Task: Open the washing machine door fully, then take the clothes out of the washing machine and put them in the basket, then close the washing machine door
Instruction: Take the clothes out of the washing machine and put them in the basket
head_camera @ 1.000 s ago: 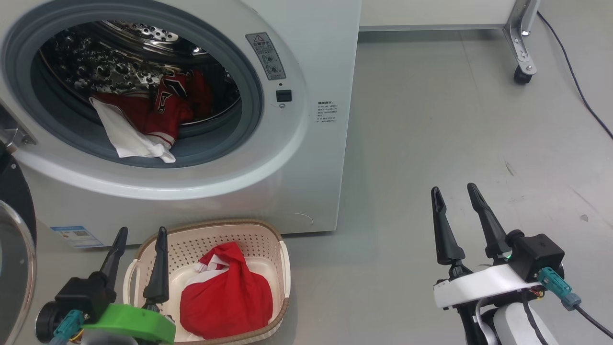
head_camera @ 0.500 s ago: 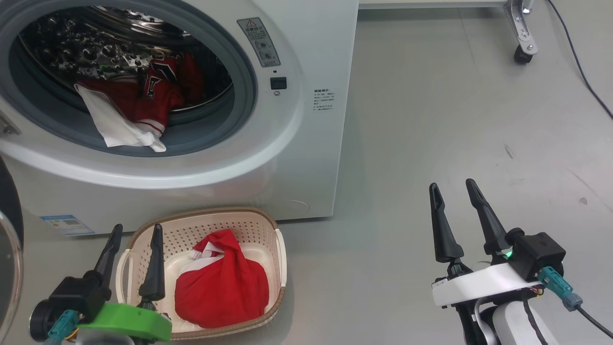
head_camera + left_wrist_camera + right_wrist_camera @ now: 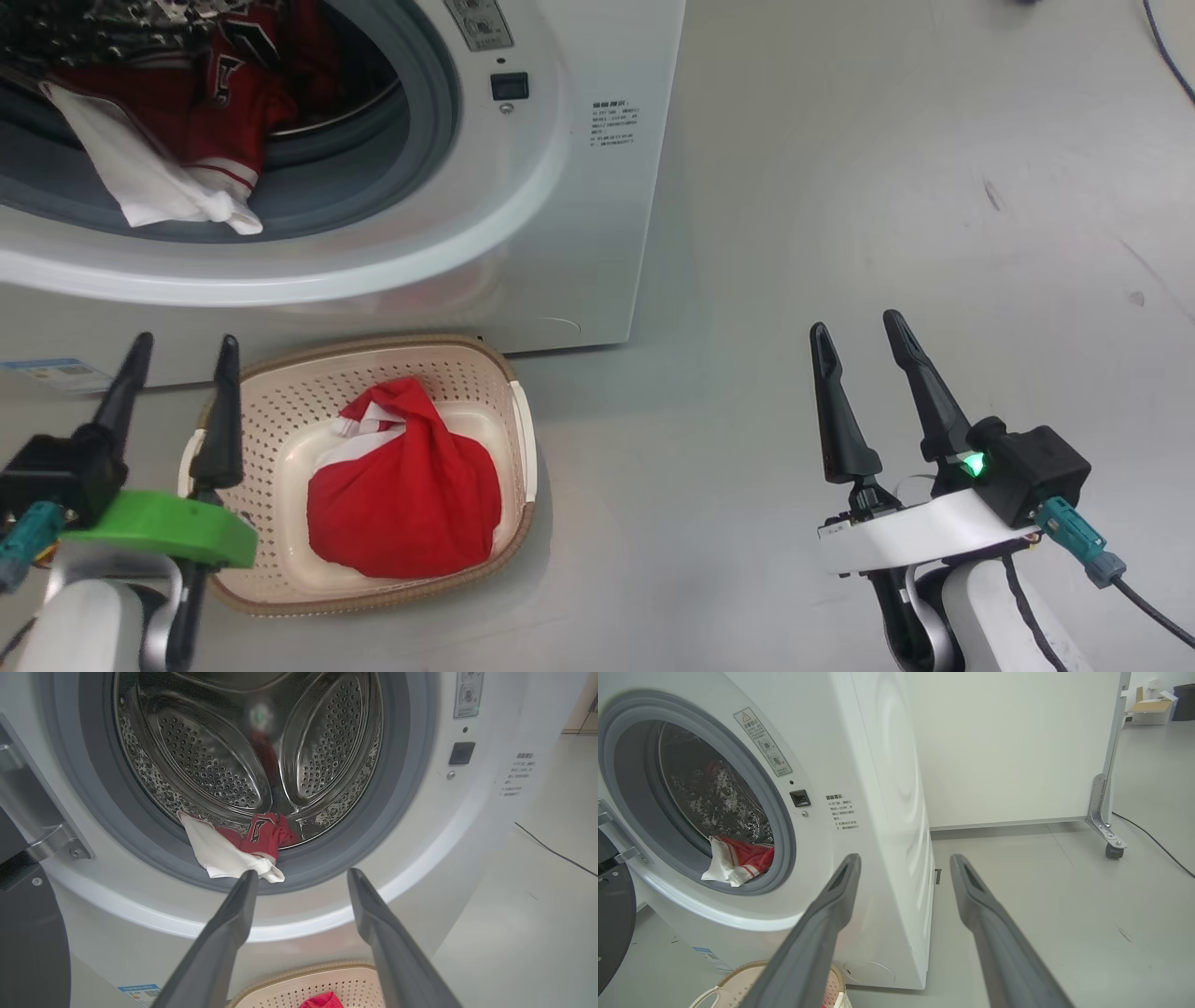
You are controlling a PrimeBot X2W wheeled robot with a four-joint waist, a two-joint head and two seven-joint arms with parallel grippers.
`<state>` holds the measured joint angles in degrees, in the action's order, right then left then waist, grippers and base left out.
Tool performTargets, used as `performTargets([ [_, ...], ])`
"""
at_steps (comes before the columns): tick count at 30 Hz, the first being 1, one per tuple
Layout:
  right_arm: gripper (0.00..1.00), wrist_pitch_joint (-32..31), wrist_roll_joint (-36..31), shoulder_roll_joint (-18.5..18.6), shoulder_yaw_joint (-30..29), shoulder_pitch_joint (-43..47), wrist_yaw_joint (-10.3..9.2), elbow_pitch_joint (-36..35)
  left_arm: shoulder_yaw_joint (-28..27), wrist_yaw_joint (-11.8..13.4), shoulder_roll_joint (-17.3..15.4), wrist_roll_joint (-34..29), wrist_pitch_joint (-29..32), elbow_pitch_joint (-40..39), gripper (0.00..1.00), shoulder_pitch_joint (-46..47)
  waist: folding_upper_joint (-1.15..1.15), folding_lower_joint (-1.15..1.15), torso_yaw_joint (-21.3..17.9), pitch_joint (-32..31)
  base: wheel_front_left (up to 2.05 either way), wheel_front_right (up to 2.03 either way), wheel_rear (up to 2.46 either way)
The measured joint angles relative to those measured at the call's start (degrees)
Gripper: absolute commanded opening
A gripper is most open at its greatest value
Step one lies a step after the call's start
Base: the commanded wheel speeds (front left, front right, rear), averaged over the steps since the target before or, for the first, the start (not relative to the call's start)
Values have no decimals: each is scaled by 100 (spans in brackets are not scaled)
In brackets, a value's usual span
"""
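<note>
The left pincer (image 3: 184, 339) and right pincer (image 3: 856, 322) are held wide, empty. The white cloth (image 3: 140, 182) is draped lengthwise out of the washer (image 3: 579, 233); a red piece (image 3: 401, 495) is bundled in the basket (image 3: 280, 401), seemingly set crosswise.

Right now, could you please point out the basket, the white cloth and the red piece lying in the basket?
basket (image 3: 448, 369), head view, on its perforated back wall.
white cloth (image 3: 140, 182), head view, middle of the draped fold.
red piece (image 3: 406, 504), head view, middle of the bundle.

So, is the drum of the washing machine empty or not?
Not empty: a white cloth and a red jersey lie at the front of the drum.
</note>
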<state>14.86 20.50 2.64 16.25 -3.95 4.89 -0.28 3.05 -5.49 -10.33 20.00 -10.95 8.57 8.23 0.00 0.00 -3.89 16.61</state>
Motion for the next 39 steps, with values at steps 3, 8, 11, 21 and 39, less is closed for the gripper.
performTargets([
  [3,100,0,2,-1,80,-102,-10,-56,-116,114,-214,-100,169,37,100,270,0,0,-61,215,0,0,0],
  [8,100,0,48,2,185,-288,-54,-127,-241,174,-480,-169,498,153,100,795,0,0,-205,563,0,0,0],
  [11,100,0,93,1,261,-398,-101,-165,-297,225,-680,-221,715,253,100,1115,0,0,-318,753,0,0,0],
  [21,100,0,245,8,446,-692,-209,-274,-353,315,-1444,-650,1684,914,100,2385,0,0,-766,1377,0,0,0],
  [39,100,0,470,4,636,-966,-414,-319,-456,655,-1838,-894,2765,2131,100,3685,0,0,-1266,1935,0,0,0],
])
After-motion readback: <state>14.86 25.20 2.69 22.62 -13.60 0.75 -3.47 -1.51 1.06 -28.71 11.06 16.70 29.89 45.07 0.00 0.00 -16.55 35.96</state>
